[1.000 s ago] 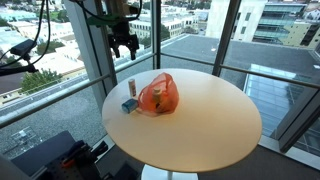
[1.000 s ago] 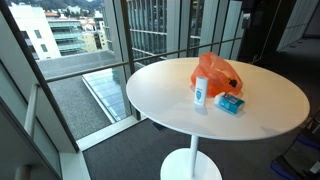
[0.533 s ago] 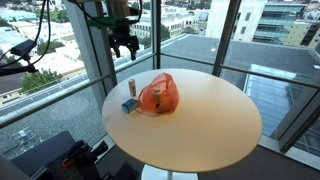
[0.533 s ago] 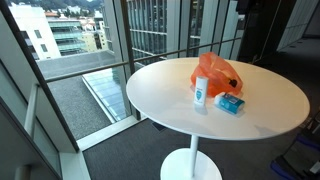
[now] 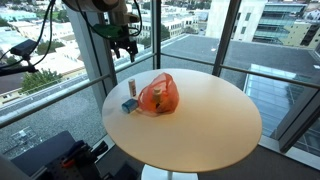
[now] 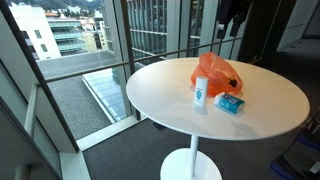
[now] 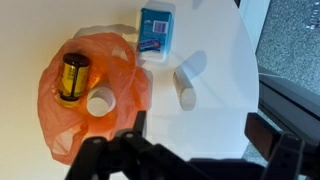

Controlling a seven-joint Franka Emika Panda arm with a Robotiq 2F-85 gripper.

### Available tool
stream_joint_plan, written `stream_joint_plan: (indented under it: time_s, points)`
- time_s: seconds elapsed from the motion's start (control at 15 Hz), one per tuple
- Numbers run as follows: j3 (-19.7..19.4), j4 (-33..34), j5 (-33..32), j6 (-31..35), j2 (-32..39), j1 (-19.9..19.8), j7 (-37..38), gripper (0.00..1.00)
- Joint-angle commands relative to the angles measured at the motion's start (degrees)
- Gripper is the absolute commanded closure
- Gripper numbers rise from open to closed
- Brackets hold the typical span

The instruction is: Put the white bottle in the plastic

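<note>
In an exterior view the gripper (image 5: pixel 122 49) is hanging high over the round table (image 5: pixel 200 120), fingers spread and pinching nothing. The white bottle (image 5: pixel 131 87) is standing upright well below it, with the blue box (image 5: pixel 128 104) at its foot and the orange plastic bag (image 5: pixel 158 95) just beside. Over to an exterior view from across the table: the bottle (image 6: pixel 201 93) is showing as a slim, tall cylinder with a blue label. The bag (image 6: pixel 217 75) is slumping close behind it and the box (image 6: pixel 230 103) is lying alongside. The gripper up top is showing against the window, its two dark fingers spread open. Now the wrist view, looking down past two dark fingers (image 7: pixel 262 132) set wide apart: the bottle (image 7: pixel 186 88) is sitting ahead of the open hand, roughly between the finger lines. The box (image 7: pixel 155 28) is lying farther ahead. The bag (image 7: pixel 90 90) is off to one side, mouth gaping, with a yellow-labelled jar (image 7: pixel 72 75) and a white round top (image 7: pixel 100 102) inside. As for handling, the bottle is looking small, light and stiff, probably smooth plastic, so likely a little slippery. Being tall and narrow, it is likely to topple at a sideways nudge. The sensible hold is looking like the middle of the body, fingers closing squarely across its width below the cap. The bag is soft and floppy, so its opening may be folding shut under any touch.
</note>
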Motion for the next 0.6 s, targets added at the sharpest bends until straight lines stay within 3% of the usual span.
stream_joint_plan:
  time_s: [0.0, 0.53]
  points:
    - [0.18, 3.34, 0.87, 1.12, 5.03, 0.34, -0.67, 0.0]
    - [-0.03, 8.48, 0.05, 0.94, 14.38, 0.61, -0.77, 0.0]
